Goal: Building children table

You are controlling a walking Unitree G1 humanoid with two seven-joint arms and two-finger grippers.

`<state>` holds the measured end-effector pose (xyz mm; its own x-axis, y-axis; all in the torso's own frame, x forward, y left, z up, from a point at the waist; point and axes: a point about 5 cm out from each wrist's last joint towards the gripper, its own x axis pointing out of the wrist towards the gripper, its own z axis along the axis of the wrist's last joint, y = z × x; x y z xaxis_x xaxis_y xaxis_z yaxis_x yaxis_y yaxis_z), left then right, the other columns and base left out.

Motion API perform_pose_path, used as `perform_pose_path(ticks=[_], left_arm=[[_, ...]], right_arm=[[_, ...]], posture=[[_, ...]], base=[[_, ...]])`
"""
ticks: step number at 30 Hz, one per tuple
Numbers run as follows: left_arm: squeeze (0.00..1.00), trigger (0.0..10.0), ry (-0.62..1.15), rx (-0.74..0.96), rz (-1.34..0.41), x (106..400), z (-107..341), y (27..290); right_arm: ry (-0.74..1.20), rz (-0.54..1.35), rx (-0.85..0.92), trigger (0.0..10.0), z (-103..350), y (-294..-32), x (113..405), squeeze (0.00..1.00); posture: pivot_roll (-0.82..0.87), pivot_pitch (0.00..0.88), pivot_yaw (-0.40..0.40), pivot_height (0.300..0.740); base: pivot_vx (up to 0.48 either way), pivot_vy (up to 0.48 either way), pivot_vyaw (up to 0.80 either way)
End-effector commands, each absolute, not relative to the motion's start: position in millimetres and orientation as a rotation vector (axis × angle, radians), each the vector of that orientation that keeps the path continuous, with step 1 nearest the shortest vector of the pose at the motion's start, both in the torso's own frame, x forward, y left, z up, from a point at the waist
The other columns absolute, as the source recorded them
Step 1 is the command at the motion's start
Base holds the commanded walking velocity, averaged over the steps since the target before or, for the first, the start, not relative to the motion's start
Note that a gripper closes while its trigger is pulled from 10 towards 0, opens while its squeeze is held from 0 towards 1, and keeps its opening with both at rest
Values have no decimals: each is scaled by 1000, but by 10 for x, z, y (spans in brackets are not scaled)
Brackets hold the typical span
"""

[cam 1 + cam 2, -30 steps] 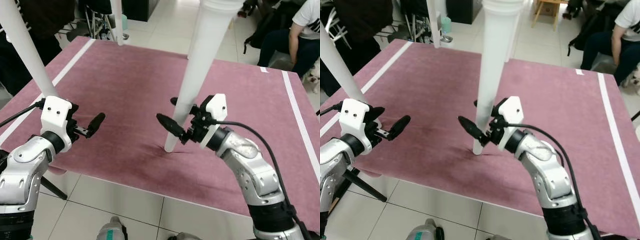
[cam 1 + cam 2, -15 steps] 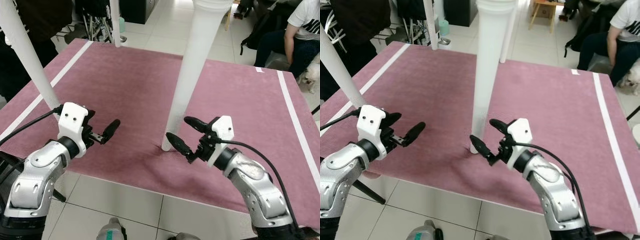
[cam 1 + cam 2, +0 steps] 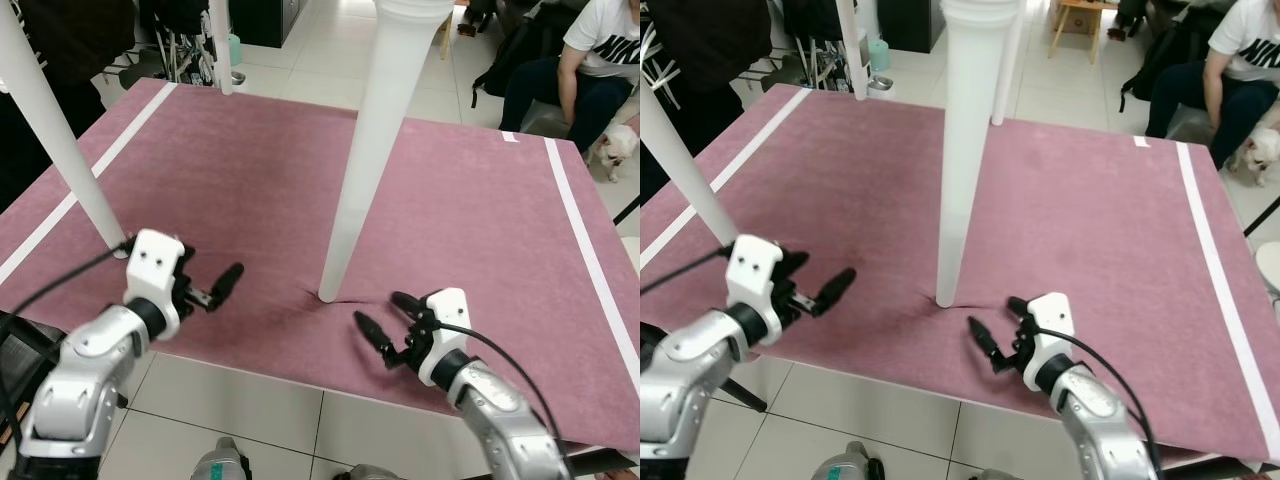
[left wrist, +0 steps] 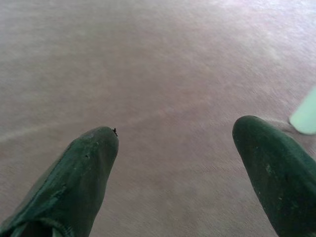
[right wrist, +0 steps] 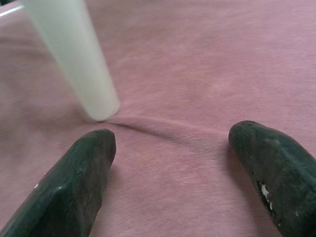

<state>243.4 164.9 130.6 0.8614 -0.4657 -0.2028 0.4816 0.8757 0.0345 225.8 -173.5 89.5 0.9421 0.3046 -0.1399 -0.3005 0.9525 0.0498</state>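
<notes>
Leftmost, a slanted white table leg (image 3: 60, 140) meets the mauve cloth (image 3: 470, 200) near its left edge, just behind the left gripper (image 3: 215, 290), whose two black fingers stand apart and grasp nothing. Its wrist camera shows those rounded fingertips (image 4: 84, 163) over bare fabric, with a pale sliver of the middle leg (image 4: 306, 113) at the frame's margin. That middle leg (image 3: 365, 160), a smooth tapered white tube, stands tilted with its narrow foot pressed into the cloth, small creases fanning from it. Right of it, near the front edge, the right gripper (image 3: 385, 320) hovers with fingers spread, clear of the leg; its wrist view shows the blunt foot (image 5: 98, 106) and a ridge of wrinkled fabric close up. White stripes border both sides of the cloth, with wide bare cloth rightward. A seated person (image 3: 580, 60) is at the far right corner.
</notes>
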Motion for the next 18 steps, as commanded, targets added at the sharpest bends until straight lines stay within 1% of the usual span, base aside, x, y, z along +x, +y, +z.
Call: perform_pose_path(ticks=[1,2,3,4,5,7,8,9,10,12,13,14,15,16,18], left_arm=[[0,10000,169,103,-326,2429,1265,1698],[0,10000,169,103,-326,2429,1265,1698],[0,10000,150,107,-246,2409,1236,1708],[0,10000,150,107,-246,2409,1236,1708],[0,10000,116,141,-160,2405,1233,1727],[0,10000,116,141,-160,2405,1233,1727],[0,10000,78,203,-96,2402,1232,1739],[0,10000,78,203,-96,2402,1232,1739],[0,10000,56,226,-52,2412,1232,1744],[0,10000,56,226,-52,2412,1232,1744],[0,10000,57,234,-52,2427,1208,1727],[0,10000,60,221,-51,2465,1178,1686],[0,10000,60,221,-51,2465,1178,1686],[0,10000,72,156,-21,2540,1137,1611],[0,10000,73,131,-1,2565,1134,1582]], right_arm=[[134,199,15,10000,862,-1809,2271,0],[134,199,15,10000,862,-1809,2271,0],[119,145,20,10000,862,-1814,2264,0],[119,145,20,10000,862,-1814,2264,0],[93,110,-8,10000,901,-1821,2271,0],[93,110,-8,10000,901,-1821,2271,0],[54,87,-42,10000,988,-1832,2308,0],[54,87,-42,10000,988,-1832,2308,0],[11,94,-90,10000,1099,-1836,2359,0],[11,94,-90,10000,1099,-1836,2359,0],[-27,110,-117,10000,1187,-1834,2405,0],[-39,142,-152,10000,1209,-1840,2445,0],[-39,142,-152,10000,1209,-1840,2445,0],[-40,167,-185,10000,1182,-1868,2513,0],[-37,166,-188,10000,1174,-1888,2536,0]], posture=[[44,0,-3,740],[44,0,-3,740],[44,0,-3,740],[44,0,-3,740],[38,0,-10,740],[38,0,-10,740],[28,0,-16,740],[28,0,-16,740],[23,0,-24,740],[23,0,-24,740],[21,0,-29,740],[14,0,-50,740],[14,0,-50,740],[11,0,-82,740],[9,0,-87,740]], base=[[0,0,0],[0,0,0],[0,0,0],[0,0,0],[0,0,0],[0,0,0],[0,0,0],[0,0,0],[0,0,0],[0,0,0],[0,0,0],[0,0,0],[0,0,0],[0,0,0],[0,0,0]])
